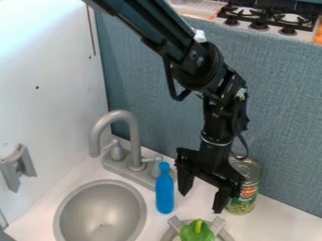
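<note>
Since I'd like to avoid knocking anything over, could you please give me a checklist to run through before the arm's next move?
1. Fingers of the gripper apart: ok, a wide gap shows between them.
2. Nothing held: ok, no object sits between the fingers.
3. Blue bottle upright: ok, it stands on the counter beside the sink.
4. Can upright: ok, it stands near the blue wall.
5. Gripper free of contact with the can: cannot tell, it overlaps the can from this angle.
6. Green pepper stable on the grey stand: cannot tell, the picture's lower edge cuts both off.
</note>
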### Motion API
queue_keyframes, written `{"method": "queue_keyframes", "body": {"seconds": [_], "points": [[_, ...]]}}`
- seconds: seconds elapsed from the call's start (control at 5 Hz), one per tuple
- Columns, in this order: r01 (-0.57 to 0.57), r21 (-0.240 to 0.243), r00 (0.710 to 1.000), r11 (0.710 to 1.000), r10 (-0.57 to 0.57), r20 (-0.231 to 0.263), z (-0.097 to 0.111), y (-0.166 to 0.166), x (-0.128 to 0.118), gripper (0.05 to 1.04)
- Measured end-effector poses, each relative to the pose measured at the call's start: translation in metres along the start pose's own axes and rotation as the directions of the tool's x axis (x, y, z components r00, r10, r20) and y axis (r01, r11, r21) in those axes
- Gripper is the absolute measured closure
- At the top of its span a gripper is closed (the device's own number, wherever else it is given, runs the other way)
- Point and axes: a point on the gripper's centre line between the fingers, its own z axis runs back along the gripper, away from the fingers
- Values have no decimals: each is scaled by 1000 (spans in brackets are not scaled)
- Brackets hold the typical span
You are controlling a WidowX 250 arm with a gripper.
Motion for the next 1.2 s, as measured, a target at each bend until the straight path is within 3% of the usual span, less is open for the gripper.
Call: {"method": "queue_keyframes", "body": {"seconds": [0.2,0.4,1.0,1.2], "points": [[-1,8,999,1000,1,-41,-13,1,-5,85],[-8,48,1000,999,10,-24,-8,14,2,85],[-64,90,997,994,61,37,10,66,28,85],[-87,81,994,993,81,71,21,79,41,85]]}}
